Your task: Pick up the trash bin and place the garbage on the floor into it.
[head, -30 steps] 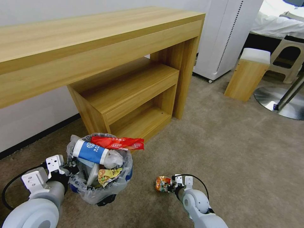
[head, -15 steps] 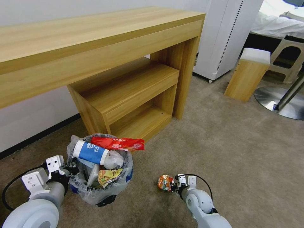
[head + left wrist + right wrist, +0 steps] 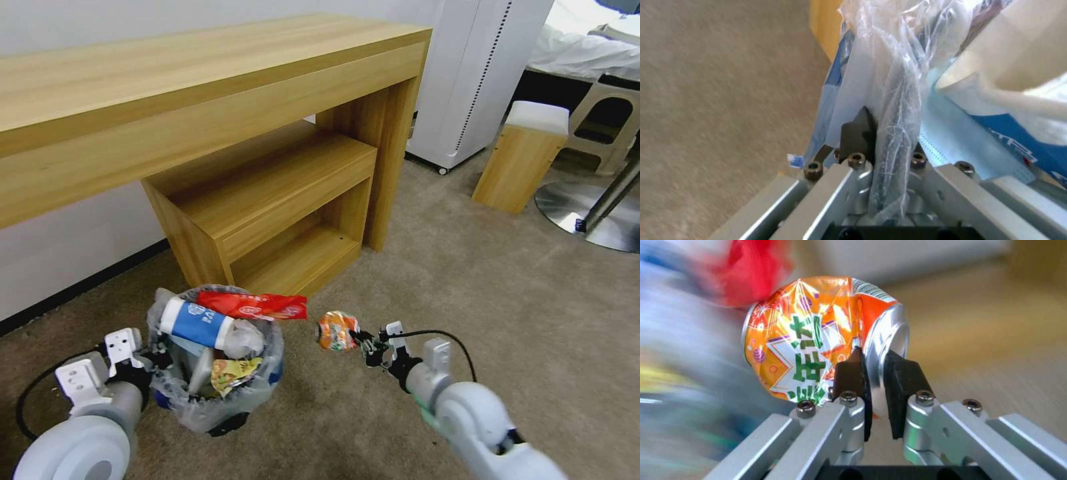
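Note:
The trash bin [image 3: 220, 400], black with a crinkly plastic liner, is held up at the left off the beige floor [image 3: 480, 320]. It is piled with garbage: a blue-white cup [image 3: 197, 322], a red wrapper [image 3: 257, 305] and a yellow wrapper [image 3: 233, 368]. My left gripper [image 3: 155, 350] is shut on the bin's rim and liner [image 3: 896, 110], beside a pale-blue mask [image 3: 951, 136]. A crushed orange can [image 3: 335, 331] hangs in the air just right of the bin. My right gripper [image 3: 363, 343] is shut on that can; the wrist view shows the gripper [image 3: 876, 373] pinching the can's [image 3: 813, 336] end rim.
A wooden desk [image 3: 200, 87] with a low shelf unit [image 3: 273, 200] stands right behind the bin. A white appliance [image 3: 473, 73], a white-topped wooden stool [image 3: 523, 157] and a round metal base [image 3: 587, 220] are at the far right. Open carpet lies to the right.
My right gripper has lifted the orange can off the carpet and carried it up and left, close to the bin's rim. The bin and left gripper have shifted slightly right.

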You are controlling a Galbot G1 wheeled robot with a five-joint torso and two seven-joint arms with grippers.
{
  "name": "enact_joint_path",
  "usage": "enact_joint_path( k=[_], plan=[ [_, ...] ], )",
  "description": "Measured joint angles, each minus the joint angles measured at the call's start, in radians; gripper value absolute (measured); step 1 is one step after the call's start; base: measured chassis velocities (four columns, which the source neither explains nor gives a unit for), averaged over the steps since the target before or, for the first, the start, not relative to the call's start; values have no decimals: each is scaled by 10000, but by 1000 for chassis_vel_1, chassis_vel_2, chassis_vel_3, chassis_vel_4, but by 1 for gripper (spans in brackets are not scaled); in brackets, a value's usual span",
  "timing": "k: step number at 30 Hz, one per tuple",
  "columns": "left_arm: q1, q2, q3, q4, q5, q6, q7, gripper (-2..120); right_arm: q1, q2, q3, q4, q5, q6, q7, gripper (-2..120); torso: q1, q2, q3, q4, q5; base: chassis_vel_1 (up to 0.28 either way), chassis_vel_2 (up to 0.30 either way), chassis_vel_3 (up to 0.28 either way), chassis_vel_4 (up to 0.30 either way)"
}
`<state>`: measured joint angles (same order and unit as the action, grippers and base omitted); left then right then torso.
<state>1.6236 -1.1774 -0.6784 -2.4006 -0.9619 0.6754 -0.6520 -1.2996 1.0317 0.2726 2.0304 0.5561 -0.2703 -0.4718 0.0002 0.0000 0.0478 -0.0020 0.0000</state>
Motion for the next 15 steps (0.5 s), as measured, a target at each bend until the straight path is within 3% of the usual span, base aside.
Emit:
enact_joint_path(
  k=[1, 2, 3, 6, 10, 15],
  plan=[
    [0, 0, 0, 0, 0, 0, 0, 1, 0, 0, 0, 0, 0, 0, 0, 7, 0, 0, 0, 0, 0, 0, 0, 0, 0],
    [-20, -17, 121, 0, -5, 11, -42, 1, 115, -128, 30, -68, -3, 604, -1249, 7, 0, 0, -1, 0, 2, 0, 0, 0, 0],
    [-20, -17, 121, 0, -5, 11, -42, 1, 115, -128, 30, -68, -3, 604, -1249, 7, 0, 0, -1, 0, 2, 0, 0, 0, 0],
    [-21, -42, 343, 26, -1, 41, -74, 1, 507, -189, 34, -517, 171, 1595, -3909, 7, 0, 0, 0, 1, 1, 0, 0, 0, 0],
    [-37, -45, 351, 56, 8, 49, -80, 1, 764, -91, -43, -832, 184, 1748, -4933, 7, 0, 0, 0, 1, 1, 0, 0, 0, 0],
    [-62, -73, 362, 66, 11, 57, -81, 1, 946, -35, -160, -1065, 182, 1748, -4988, 7, 0, 0, 0, 0, 1, 0, 0, 0, 0]
  ],
)
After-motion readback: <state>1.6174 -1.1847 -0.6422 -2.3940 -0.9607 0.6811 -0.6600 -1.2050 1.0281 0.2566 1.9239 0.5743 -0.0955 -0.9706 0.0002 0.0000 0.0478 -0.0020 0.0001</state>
